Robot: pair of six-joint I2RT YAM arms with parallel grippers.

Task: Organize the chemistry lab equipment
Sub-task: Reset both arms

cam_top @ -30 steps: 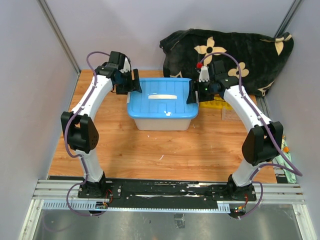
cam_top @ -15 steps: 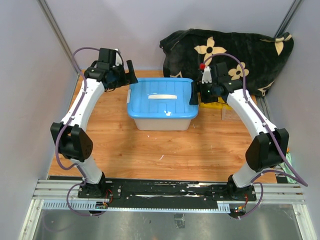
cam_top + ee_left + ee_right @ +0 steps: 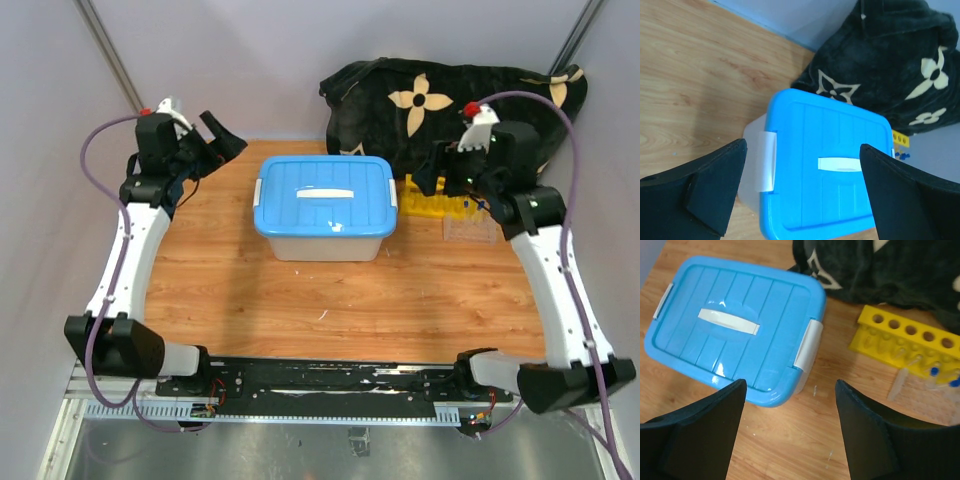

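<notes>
The yellow holed tube rack (image 3: 438, 205) lies on the wooden table right of the tub, against the black cloth; in the right wrist view (image 3: 910, 336) it holds clear tubes, some blue-capped (image 3: 935, 372). A clear plastic rack (image 3: 470, 229) sits just in front of it. My left gripper (image 3: 222, 140) hangs open and empty above the table left of the tub; in its wrist view (image 3: 802, 192) the tub lid shows between the fingers. My right gripper (image 3: 428, 176) is open and empty above the yellow rack's left end, also seen in its wrist view (image 3: 790, 435). Beakers, tongs, stick and rods are out of view.
A white plastic tub with a blue lid (image 3: 325, 196) stands mid-table, lid on, white latches at both ends (image 3: 808, 344). The black flowered cloth (image 3: 455, 110) is bunched at the back right. Grey walls close in both sides.
Both grippers drew away from the ends of the tub lid and rose. The left arm swung back to the left, the right arm to the right. The tub stayed put.
</notes>
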